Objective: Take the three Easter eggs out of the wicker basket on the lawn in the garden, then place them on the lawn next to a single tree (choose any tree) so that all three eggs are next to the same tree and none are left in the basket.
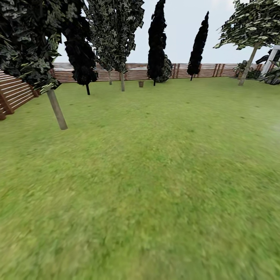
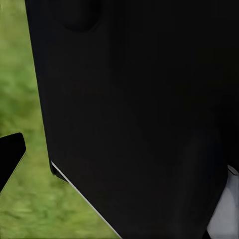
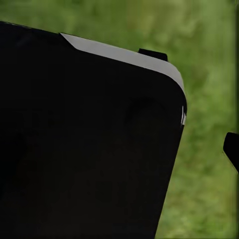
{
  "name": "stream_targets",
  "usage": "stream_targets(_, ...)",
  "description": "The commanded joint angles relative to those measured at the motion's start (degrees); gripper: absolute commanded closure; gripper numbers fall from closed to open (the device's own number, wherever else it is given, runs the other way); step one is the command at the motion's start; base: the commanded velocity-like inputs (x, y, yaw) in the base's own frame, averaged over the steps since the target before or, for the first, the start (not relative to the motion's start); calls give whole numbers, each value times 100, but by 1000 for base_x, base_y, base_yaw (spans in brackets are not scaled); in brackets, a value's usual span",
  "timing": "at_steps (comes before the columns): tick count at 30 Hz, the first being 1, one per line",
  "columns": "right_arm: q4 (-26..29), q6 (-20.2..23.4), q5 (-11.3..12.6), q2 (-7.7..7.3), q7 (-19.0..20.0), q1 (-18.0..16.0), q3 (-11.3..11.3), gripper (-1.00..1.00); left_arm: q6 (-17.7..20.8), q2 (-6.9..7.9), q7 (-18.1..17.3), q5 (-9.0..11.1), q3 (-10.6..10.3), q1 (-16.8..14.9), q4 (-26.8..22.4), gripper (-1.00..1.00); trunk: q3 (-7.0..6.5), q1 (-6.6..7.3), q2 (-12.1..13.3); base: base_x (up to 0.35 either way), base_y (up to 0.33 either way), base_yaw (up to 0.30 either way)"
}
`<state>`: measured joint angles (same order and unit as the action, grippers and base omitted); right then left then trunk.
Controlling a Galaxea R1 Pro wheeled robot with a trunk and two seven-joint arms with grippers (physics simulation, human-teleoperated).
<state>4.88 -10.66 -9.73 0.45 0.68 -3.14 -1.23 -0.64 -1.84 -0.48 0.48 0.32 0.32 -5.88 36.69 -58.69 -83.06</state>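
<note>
Wide lawn [image 1: 155, 175] in the garden, seen from the head camera, with the wicker basket [image 1: 140, 83] far away.

The basket stands small on the grass just in front of the slat fence [image 1: 128, 72], between a pale-trunk tree [image 1: 122, 81] and a black cone tree [image 1: 156, 42]; eggs are too small to tell. Nearer than the basket, another pale leaning trunk [image 1: 57, 109] stands. Both wrist views show a black robot body panel [image 2: 139, 109] over grass; whether either claw is spread or pressed together, I cannot tell.

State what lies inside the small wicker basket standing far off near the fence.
The basket stands on the lawn before the fence. It is too far and small to see inside, so no eggs can be made out.
</note>
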Motion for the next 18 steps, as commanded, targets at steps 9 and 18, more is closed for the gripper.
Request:
stream_targets(9, -1, -12, -33, -5, 2, -3, -10, -100, -7, 0, -4, 5, 3, 3, -9, -100, 4, -3, -2, 327, 0, 0)
stream_targets(18, 1, -14, -50, -9, 2, -3, -9, -100, -7, 0, -4, 5, 3, 3, -9, -100, 4, -3, -2, 327, 0, 0)
